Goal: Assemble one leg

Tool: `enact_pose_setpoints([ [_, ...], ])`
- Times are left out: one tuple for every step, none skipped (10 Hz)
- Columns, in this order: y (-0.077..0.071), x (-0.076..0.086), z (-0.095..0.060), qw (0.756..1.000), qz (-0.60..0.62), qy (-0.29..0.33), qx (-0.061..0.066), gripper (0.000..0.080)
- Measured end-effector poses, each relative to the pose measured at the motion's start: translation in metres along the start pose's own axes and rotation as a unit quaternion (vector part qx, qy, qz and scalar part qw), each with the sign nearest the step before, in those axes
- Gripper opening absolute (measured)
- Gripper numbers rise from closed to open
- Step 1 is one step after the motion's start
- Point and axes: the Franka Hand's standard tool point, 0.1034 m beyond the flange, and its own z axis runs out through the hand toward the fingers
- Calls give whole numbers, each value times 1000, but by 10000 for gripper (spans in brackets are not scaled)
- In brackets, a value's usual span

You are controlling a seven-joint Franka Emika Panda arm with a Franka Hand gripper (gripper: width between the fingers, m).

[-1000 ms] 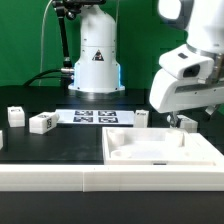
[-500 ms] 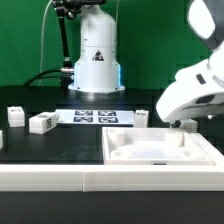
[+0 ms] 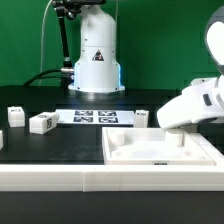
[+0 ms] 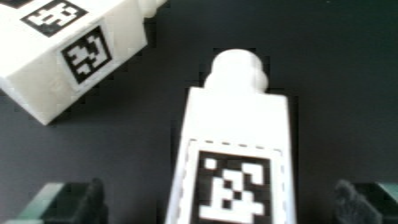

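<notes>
The leg [image 4: 231, 140] is a smooth white plastic block, longer than wide. It has a rounded peg at one end and a square black-and-white tag on its upper face near the other end. In the wrist view it lies flat on the matte black table [image 3: 60, 145]. The gripper [image 4: 217, 200] straddles its tagged end. The two dark fingers [image 4: 68, 200] stand wide apart, one on each side of the leg, and neither touches it.

A second white block [image 4: 71, 55] with tags on two faces lies just beside the peg end, set at an angle and clear of the leg.

In the exterior view the arm's glossy white housing [image 3: 195, 105] hangs low over the table's far edge at the exterior view's right. It hides the leg and the fingertips.

In front of the housing sits the large white tray [image 3: 120, 160], square with a raised rim and a shallow stepped hollow. A small pale post [image 3: 178, 138] shows at the tray's far rim, and I cannot tell whether it stands inside or behind.

A small tagged block [image 3: 143, 117] sits near the tray's far corner on the exterior view's left. The flat marker board [image 3: 95, 117] lies mid-table. Two more tagged blocks [image 3: 15, 115] [image 3: 42, 122] rest toward the edge at the exterior view's left.
</notes>
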Motion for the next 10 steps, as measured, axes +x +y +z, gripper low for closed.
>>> enact_pose_setpoints([
  [0, 0, 0, 1000, 0, 0, 0, 538],
  [0, 0, 0, 1000, 0, 0, 0, 401],
  [0, 0, 0, 1000, 0, 0, 0, 401],
  [0, 0, 0, 1000, 0, 0, 0, 290],
  [0, 0, 0, 1000, 0, 0, 0, 290],
  [0, 0, 0, 1000, 0, 0, 0, 290],
  [0, 0, 0, 1000, 0, 0, 0, 290],
  [0, 0, 0, 1000, 0, 0, 0, 290],
  [0, -1, -3, 1000, -2, 0, 2, 290],
  [3, -13, -19, 1000, -5, 3, 12, 290],
])
